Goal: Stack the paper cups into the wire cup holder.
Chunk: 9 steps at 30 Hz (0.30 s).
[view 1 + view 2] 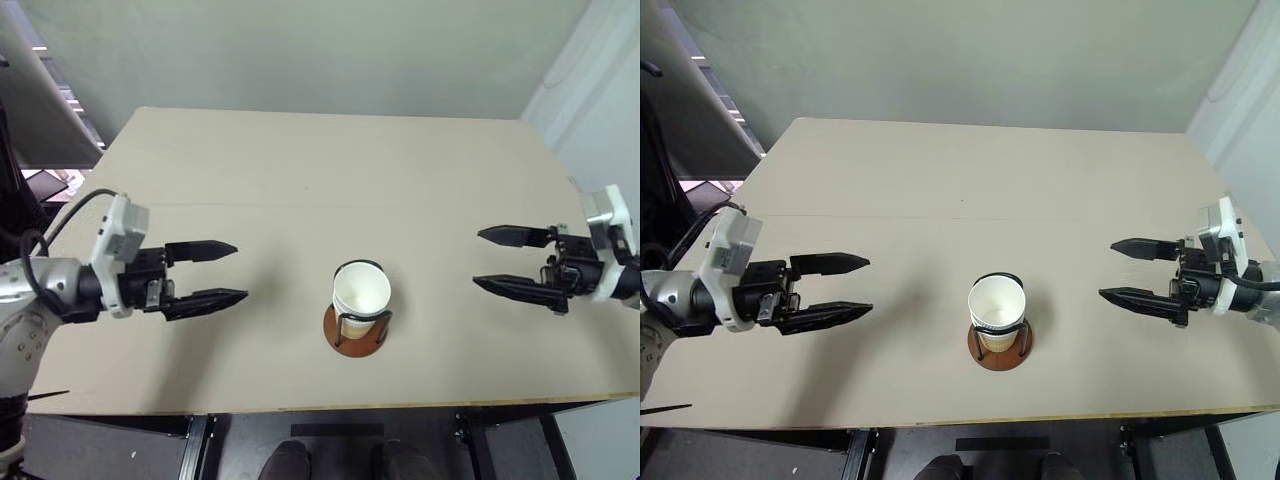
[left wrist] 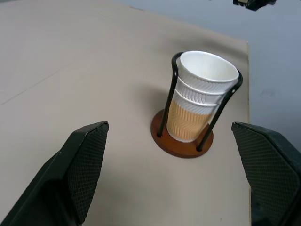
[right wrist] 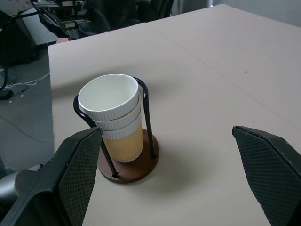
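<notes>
— What did we see besides the job's own things?
— We saw a big tan table (image 1: 300,180) with a thin line running across its top.
— And around it?
— We saw a pale wall (image 1: 300,50) behind it and a grey floor (image 3: 23,132) with cables beside it.

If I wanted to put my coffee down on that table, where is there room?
Nearly anywhere. The table is bare behind the wire cup holder up to its far edge, and between the holder and each open claw, left and right. The only occupied spot is near the front edge, where the paper cups sit stacked.
</notes>
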### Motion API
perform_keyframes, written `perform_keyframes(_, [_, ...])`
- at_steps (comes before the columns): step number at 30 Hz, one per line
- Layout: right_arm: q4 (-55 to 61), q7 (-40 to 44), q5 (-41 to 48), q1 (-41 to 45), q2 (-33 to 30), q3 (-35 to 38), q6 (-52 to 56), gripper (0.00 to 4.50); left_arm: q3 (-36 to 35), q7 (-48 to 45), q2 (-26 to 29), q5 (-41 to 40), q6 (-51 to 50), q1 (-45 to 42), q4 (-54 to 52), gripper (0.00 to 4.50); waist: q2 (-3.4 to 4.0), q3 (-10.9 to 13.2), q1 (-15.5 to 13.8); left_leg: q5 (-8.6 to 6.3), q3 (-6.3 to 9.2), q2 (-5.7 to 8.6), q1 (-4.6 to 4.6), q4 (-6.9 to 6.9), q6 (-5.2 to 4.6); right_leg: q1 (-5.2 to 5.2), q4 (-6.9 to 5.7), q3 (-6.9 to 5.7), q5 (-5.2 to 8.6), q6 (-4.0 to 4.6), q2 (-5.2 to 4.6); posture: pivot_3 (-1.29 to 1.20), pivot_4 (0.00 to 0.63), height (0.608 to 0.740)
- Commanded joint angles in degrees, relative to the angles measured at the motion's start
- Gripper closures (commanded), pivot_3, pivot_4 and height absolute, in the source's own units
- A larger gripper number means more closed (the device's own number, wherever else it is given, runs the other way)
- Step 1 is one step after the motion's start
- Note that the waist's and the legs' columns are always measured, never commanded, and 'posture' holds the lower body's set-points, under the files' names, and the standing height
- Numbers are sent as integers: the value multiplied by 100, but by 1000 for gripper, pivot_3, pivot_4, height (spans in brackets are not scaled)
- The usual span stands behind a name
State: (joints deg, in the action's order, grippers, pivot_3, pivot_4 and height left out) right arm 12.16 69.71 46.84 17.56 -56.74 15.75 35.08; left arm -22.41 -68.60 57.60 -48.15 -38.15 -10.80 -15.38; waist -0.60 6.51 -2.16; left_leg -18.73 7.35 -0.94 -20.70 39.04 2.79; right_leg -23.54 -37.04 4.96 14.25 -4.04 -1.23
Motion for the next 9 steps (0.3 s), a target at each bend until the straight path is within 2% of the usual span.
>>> perform_keyframes(1, [-136,143,-112,308,-13,-105,-87,0,-405,177,-21,-180,-65,116,-309,15,0,0,10,0,-1,0,1,0,1,0,0,0,0,1,0,0,150,740])
perform_keyframes(9, [-246,274,-221,457,48,-270,-48,0,-553,404,-77,-311,-139,370,-535,15,1,0,3,0,-1,1,3,-4,1,0,-2,-2,1,12,1,0,150,740])
